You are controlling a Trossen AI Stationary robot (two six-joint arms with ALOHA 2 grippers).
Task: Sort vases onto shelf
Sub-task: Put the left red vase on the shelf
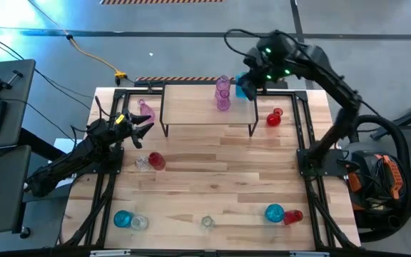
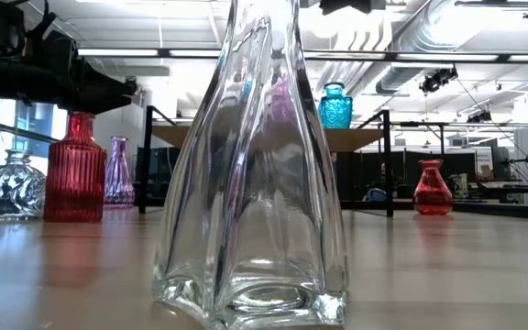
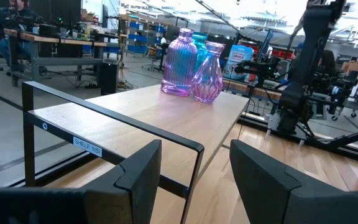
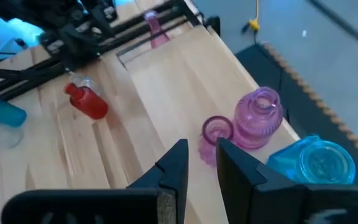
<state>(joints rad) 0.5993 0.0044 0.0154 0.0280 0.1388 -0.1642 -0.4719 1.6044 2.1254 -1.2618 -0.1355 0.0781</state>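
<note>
The shelf [image 1: 198,113] stands at the table's far side and carries two pink-purple vases [image 1: 222,93] and a teal vase [image 1: 243,86] near its far right corner. My right gripper [image 4: 201,163] hovers above the shelf beside these vases [image 4: 253,121], nearly closed and empty; the teal vase [image 4: 316,163] stands to one side of it. My left gripper [image 3: 194,165] is open and empty, level with the shelf's left end [image 3: 104,134]. Another pink vase [image 1: 146,109] stands on the table left of the shelf, and a red one [image 1: 274,118] to its right.
A red vase [image 1: 156,161] and a clear vase [image 1: 142,163] stand near the left arm. Along the near edge are a teal vase [image 1: 123,218], two clear vases [image 1: 140,223] [image 1: 207,222], another teal [image 1: 274,213] and a red [image 1: 293,216]. The table's middle is bare wood.
</note>
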